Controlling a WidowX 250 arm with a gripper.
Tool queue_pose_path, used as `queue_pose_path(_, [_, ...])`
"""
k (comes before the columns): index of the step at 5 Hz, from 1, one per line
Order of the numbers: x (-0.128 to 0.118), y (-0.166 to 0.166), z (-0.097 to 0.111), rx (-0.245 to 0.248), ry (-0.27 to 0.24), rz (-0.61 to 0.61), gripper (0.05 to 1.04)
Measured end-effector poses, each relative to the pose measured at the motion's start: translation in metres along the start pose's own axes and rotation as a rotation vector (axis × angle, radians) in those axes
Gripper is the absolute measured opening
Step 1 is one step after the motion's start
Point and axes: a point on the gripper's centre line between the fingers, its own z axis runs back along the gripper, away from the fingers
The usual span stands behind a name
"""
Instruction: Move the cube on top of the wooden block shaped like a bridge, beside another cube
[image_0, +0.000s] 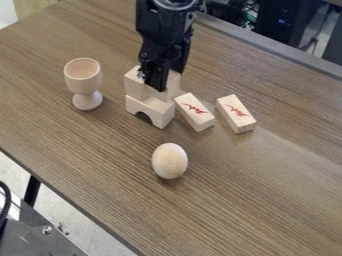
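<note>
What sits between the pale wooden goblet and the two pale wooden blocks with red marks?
The pale wooden bridge-shaped block, with a pale wooden cube on top, stands between the goblet and the red-marked blocks in the camera view.

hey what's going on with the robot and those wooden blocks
The robot's black gripper is down at the top of the bridge-shaped block, apparently placing a cube there. One cube sits on the block's left end in the picture, with another beside it, partly hidden by the gripper; whether that one has been released, I can't tell. Two red-marked blocks, a wooden ball and a goblet stand nearby.
</note>
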Motion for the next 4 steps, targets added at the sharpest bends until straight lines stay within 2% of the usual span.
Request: queue_pose_path(4, [0.007, 0.001, -0.013, 0.028, 0.011, 0.011, 0.555])
